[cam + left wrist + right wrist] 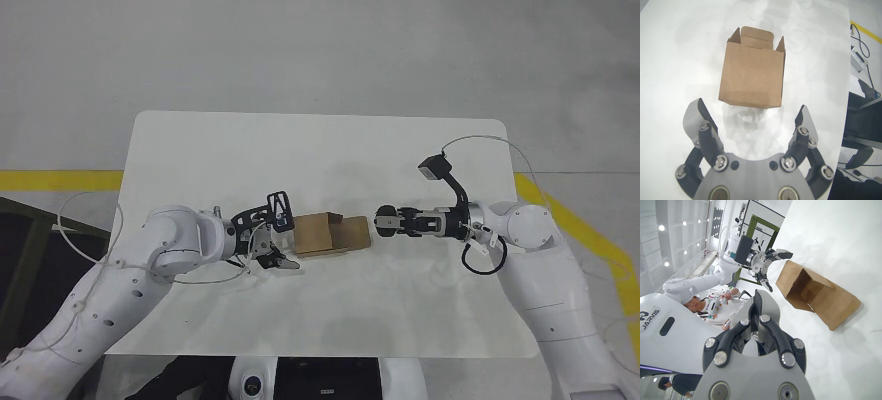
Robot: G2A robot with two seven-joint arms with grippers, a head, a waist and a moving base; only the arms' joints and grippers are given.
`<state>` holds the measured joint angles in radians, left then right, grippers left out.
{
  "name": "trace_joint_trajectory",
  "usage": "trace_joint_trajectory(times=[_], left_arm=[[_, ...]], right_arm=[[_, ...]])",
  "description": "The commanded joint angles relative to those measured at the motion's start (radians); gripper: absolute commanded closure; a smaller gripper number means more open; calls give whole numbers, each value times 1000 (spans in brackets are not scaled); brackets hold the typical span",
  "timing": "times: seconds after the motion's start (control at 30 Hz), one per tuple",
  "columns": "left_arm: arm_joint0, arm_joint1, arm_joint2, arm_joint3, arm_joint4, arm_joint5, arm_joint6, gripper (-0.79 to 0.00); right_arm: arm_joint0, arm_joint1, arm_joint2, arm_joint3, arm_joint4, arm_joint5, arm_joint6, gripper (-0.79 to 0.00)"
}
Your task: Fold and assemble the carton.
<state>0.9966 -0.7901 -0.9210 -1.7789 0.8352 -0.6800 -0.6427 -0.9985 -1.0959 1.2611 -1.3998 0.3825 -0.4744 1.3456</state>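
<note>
White table [300, 140] carries the job, and the carton [325, 235] lies on its side at the middle of it, between the two arms. By the look of it the work is more than half done: the carton is opened out into a square box. Its left end seems closed, since the right wrist view looks into the hollow and meets a back wall. The right end is open, so what is left, I judge, is folding that end in and tucking it shut. The left gripper [751, 110] sits just left of the carton with its jaws spread wider than the box, holding nothing. The right gripper [755, 294] is just right of the open end, jaws pressed together and empty. At that end the lid flap [757, 37] lies out flat and the two side flaps [780, 45] stand out unfolded. The face of the left end is never seen square on, so how well it is tucked is unclear. The underside is hidden, and I cannot tell whether the right gripper touches the lid flap.
</note>
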Motion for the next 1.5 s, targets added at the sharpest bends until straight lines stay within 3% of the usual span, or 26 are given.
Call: trace_joint_trajectory(times=[0.0,0.2,0.43,0.53,0.83,0.93,1.27,1.47], left_arm=[[11,0,-10,4,18,16,35,-785],[70,-1,-42,11,171,80,252,-785],[135,-5,-51,50,263,41,505,-785],[154,-7,-52,71,281,20,564,-785],[166,-28,-24,140,339,48,668,-785],[155,-39,-15,150,344,68,694,-785],[109,-79,35,207,351,93,753,-785],[91,-98,54,230,353,90,767,-785]], right_arm=[[0,0,0,0,0,0,0,0],[0,0,0,0,0,0,0,0],[0,0,0,0,0,0,0,0],[0,0,0,0,0,0,0,0],[0,0,0,0,0,0,0,0],[-14,4,-7,-22,-50,52,-30,0],[-8,6,-108,-18,-145,226,40,0],[-18,5,-146,-12,-214,251,-18,0]])
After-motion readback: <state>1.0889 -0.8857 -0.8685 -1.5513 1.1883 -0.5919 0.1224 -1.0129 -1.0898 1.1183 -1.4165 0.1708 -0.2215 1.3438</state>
